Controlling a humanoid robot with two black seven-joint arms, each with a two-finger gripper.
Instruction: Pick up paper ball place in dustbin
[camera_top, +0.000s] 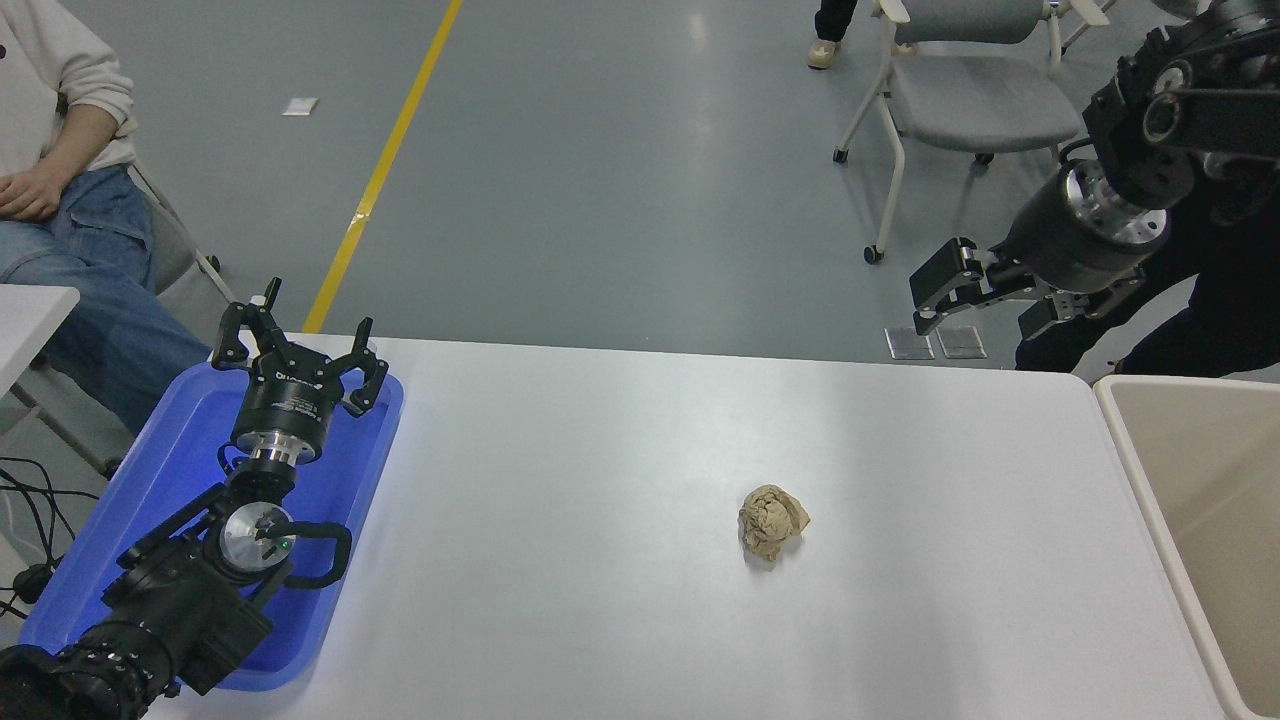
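One paper ball (771, 521), well apart from right gripper (975, 297).

The scene was brightly and evenly lit from overhead. A broad, soft band of glare ran across the white surface (640, 560) near its middle, and pale ceiling-light reflections streaked the glossy grey floor (640, 180). Shadows were faint: the paper ball (772, 521) cast only a thin, soft shade at its base, and the chair (965, 100) threw a weak one beneath it. The blue tray (160, 480) glowed strongly saturated. Focus was sharp throughout, with fine wrinkles on the paper readable. The table's far edge bowed slightly, hinting at mild wide-angle distortion.
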